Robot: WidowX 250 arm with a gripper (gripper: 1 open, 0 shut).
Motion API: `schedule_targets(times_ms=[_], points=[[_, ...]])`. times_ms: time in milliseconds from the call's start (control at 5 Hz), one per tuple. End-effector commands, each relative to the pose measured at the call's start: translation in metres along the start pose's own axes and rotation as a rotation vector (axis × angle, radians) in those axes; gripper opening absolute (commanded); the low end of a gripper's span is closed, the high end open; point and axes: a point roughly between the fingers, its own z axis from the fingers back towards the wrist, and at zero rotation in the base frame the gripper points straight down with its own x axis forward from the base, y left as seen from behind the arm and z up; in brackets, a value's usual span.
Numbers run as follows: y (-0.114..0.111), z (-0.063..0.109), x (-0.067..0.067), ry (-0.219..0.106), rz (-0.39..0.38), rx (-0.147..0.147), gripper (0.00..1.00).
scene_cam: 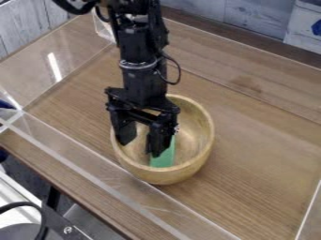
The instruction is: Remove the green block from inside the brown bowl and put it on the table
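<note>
The tool (pixel 142 141) points steeply downward with its jaws spread wide and nothing between them — its two dark fingers (pixel 122 130) reach below the thick rim into the brown bowl (pixel 198 142). The green block (pixel 168 157) lies flat on the bowl floor, directly beneath and just behind the fingertips, partly hidden by them; contact cannot be determined. The bowl rests on the wood-grain bench (pixel 257 103), which is edged by clear acrylic walls (pixel 51 141).
</note>
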Motion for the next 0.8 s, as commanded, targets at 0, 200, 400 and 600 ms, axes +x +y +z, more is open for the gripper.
schedule_targets(times_ms=[0,200,400,600], points=[[0.000,0.012,0.003,-0.062,-0.014,-0.007,1.00],[-0.001,0.012,0.006,-0.087,-0.025,-0.007,1.00],[-0.001,0.012,0.008,-0.109,-0.035,-0.007,1.00],[-0.006,0.006,0.014,-0.102,-0.063,0.006,1.00]])
